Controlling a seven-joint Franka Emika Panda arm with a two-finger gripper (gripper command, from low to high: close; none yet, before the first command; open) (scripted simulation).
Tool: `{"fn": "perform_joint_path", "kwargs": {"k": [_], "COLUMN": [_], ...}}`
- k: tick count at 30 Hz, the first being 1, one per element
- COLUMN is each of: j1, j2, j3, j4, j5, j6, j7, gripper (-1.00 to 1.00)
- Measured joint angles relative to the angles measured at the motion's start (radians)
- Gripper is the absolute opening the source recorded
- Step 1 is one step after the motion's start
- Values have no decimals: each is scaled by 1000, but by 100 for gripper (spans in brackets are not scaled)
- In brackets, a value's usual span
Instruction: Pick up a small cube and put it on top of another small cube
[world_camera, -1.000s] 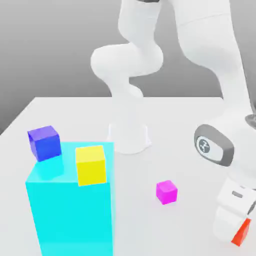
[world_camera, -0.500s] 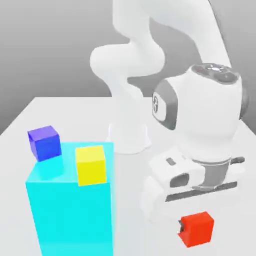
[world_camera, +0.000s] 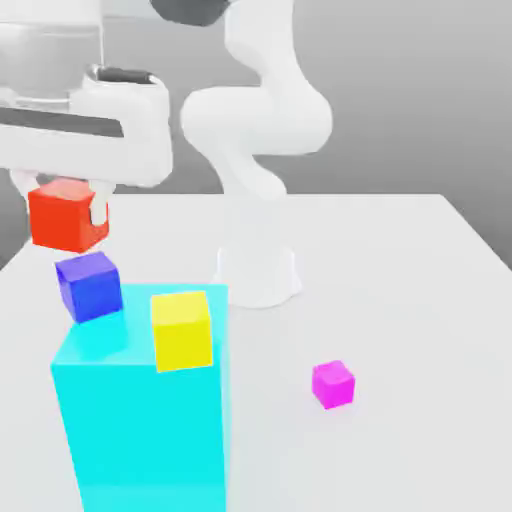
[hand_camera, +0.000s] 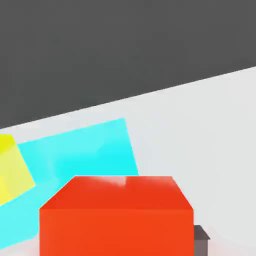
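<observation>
The end effector (world_camera: 68, 208) is clamped on the red-orange cube (world_camera: 66, 217), holding it in the air just above the blue-violet cube (world_camera: 89, 285), with a sliver of gap between the two. The blue-violet cube sits on a back corner of the big cyan block (world_camera: 140, 420), with a yellow cube (world_camera: 182, 328) near it on the same block. A small magenta cube (world_camera: 333, 384) lies well apart on the white desk (world_camera: 400, 300).
</observation>
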Motion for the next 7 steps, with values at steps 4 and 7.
{"fn": "perform_joint_path", "kwargs": {"k": [4,7], "j1": [-4,-4], "j2": [35,35], "j3": [-15,-15], "j4": [-96,-96], "j5": [8,8], "j6": [125,125], "j7": [-23,-23], "gripper": [100,100]}}
